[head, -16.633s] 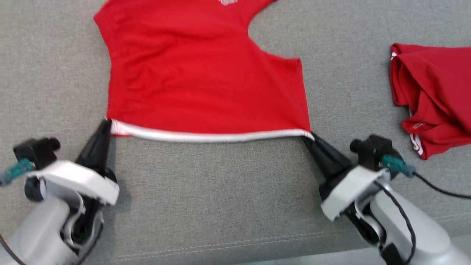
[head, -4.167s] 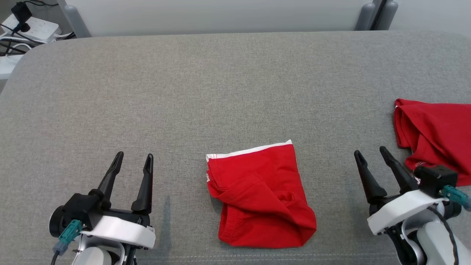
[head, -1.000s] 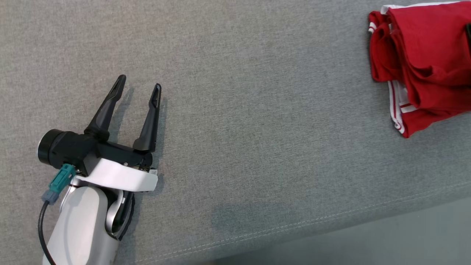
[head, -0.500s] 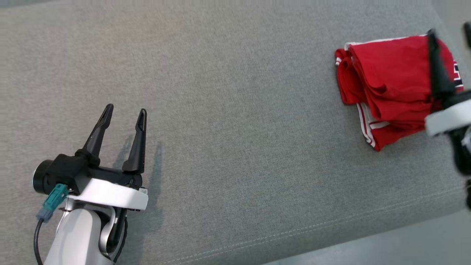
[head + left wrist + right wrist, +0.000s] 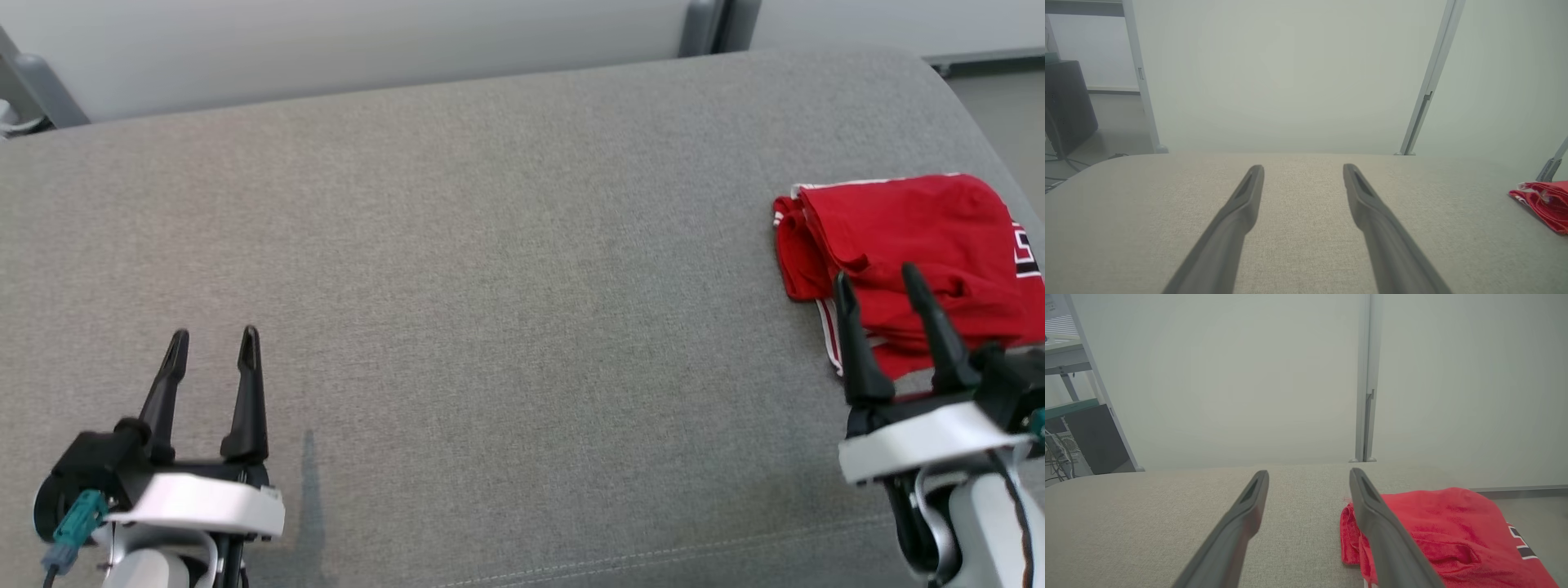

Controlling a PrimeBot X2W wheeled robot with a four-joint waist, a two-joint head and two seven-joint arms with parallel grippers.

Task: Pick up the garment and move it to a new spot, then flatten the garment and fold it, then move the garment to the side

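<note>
Head view, lower left: left gripper (image 5: 214, 331) with jaws spread wide, nothing between the fingers, poised over the bare grey padded table (image 5: 522, 269), well apart from any cloth. Lower right: right gripper (image 5: 874, 273) just as wide open, holding nothing, both fingertips drawn across the near part of the red garment (image 5: 898, 216). Impossible to tell whether touching the cloth or just above it.

Garment folded, at the right end of the table, lying on top of a second red piece (image 5: 827, 331) with white stripes along its near-left edge. Pale wall (image 5: 367, 49) behind the table's far edge.

Left wrist view: same wide gap, empty, grey fabric beneath, red cloth far off to the right. Right wrist view: fingers parted, nothing pinched, one finger crossing the garment's left side, the other over bare fabric.

Against about four seconds back: garment then folded at mid-table near the front edge, between the two grippers, with the second red piece alone at the right. Now stacked on that piece, mid-table bare. Jaws spread then as now, on both sides.

Against half a second back: head camera aimed differently, so the whole picture shifted. Relative to the pile, one right finger then reaching as far as its far edge. Fingertips now short of its middle.
</note>
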